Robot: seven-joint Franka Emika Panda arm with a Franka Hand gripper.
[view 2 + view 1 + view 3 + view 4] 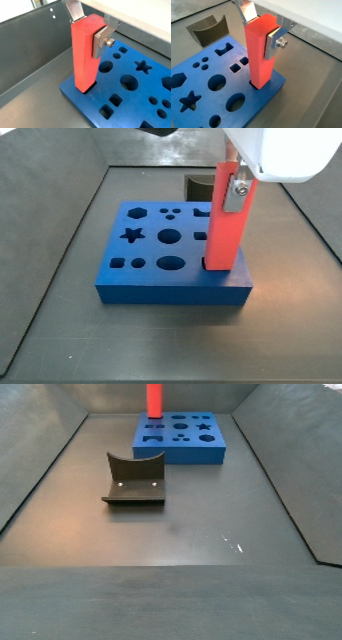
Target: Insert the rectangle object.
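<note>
The rectangle object is a long red-orange bar (261,57). It stands upright with its lower end just over a hole near a corner of the blue block (211,97). My gripper (262,30) is shut on the bar's upper end, one silver finger (274,44) on each side. Both wrist views show this grip; the bar (85,55), gripper (89,27) and blue block (130,102) appear again there. In a side view the bar (223,223) is over the block (154,278) under the gripper (230,186). The bar (154,398) also shows far back over the block (187,448).
A dark grey block with a curved notch (134,481) stands on the floor in front of the blue block and shows in a wrist view (208,27). Grey walls (54,238) enclose the floor. The blue block has several other shaped holes.
</note>
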